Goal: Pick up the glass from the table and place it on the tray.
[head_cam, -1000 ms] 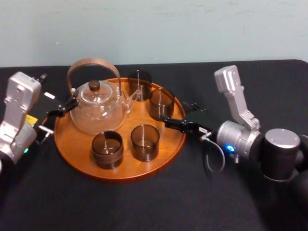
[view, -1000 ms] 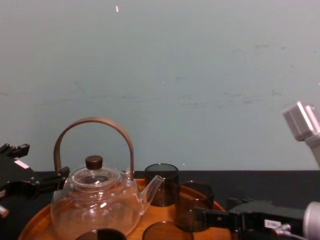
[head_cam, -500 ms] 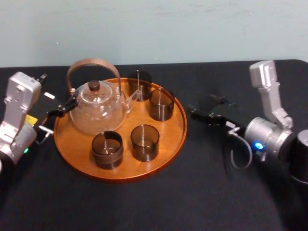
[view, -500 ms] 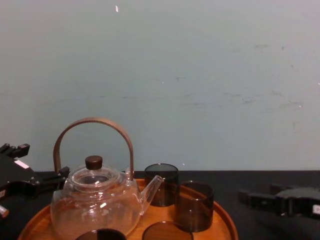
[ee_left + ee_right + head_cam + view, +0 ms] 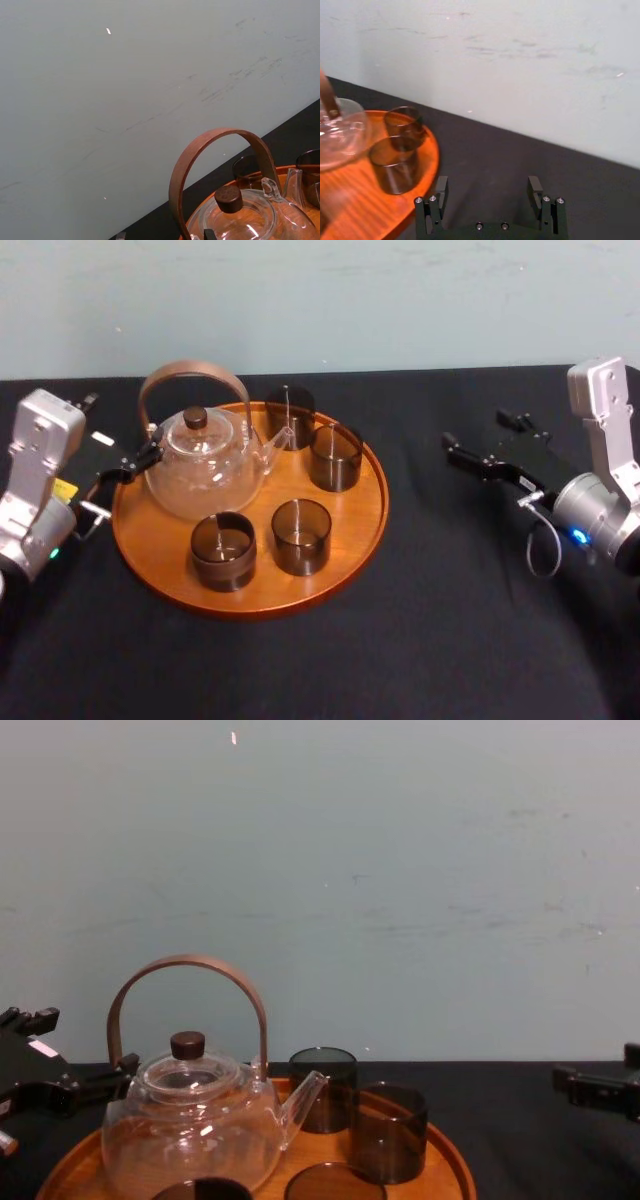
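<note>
Head view: the right gripper (image 5: pixel 475 432) is hovering, fingers spread and empty, over the table's (image 5: pixel 400 640) right side; the left gripper (image 5: pixel 125 468) is idling at the tray's (image 5: pixel 378 510) left rim.

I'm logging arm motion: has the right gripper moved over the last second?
Yes. The right gripper drew back to the robot's right, from the rim of the round orange-brown wooden tray out over the black table.

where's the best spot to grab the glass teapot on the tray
Grip the top of the arched brown handle of the glass teapot, coming down from above. The arch stands upright, clear over the lid, and is slim; the round glass body is wide, with glasses close by on the tray. The left gripper sits nearest, at its left.
</note>
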### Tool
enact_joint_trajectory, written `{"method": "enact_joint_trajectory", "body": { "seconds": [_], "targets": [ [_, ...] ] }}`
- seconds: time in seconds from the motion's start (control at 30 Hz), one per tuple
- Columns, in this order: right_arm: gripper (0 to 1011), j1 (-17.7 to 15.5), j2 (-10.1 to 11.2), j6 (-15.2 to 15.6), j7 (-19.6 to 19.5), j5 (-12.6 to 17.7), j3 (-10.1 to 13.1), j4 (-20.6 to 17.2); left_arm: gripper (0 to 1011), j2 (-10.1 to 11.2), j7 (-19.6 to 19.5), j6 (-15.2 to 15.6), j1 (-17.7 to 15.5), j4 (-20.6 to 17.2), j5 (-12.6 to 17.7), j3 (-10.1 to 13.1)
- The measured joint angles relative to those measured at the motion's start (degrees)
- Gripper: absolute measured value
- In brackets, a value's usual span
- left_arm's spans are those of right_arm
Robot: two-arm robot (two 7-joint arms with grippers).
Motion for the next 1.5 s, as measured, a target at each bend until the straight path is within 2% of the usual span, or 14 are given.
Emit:
{"method": "enact_joint_trajectory", "body": {
  "seconds": [0.07,0.2,1.1,1.2,1.5],
  "targets": [
    [1002,-0.33,-0.38,-1.31,-1.7,-2.0,0.14,-0.07,1010,0.0,0.0,0.0,0.0,0.0,0.0,0.0],
    [1002,-0.6,-0.88,-2.63,-3.47,-4.01,0.29,0.04,1009,0.0,0.0,0.0,0.0,0.0,0.0,0.0],
    [1002,-0.54,-0.35,-2.3,-3.04,-3.33,0.17,-0.12,1009,0.0,0.0,0.0,0.0,0.0,0.0,0.0],
    [1002,-0.39,0.26,-2.86,-3.79,-3.39,-0.49,-0.04,1010,0.0,0.0,0.0,0.0,0.0,0.0,0.0],
    [1002,1.18,6.75,-9.76,-12.66,-5.24,-7.37,1.67,1009,0.0,0.0,0.0,0.0,0.0,0.0,0.0]
  ]
}}
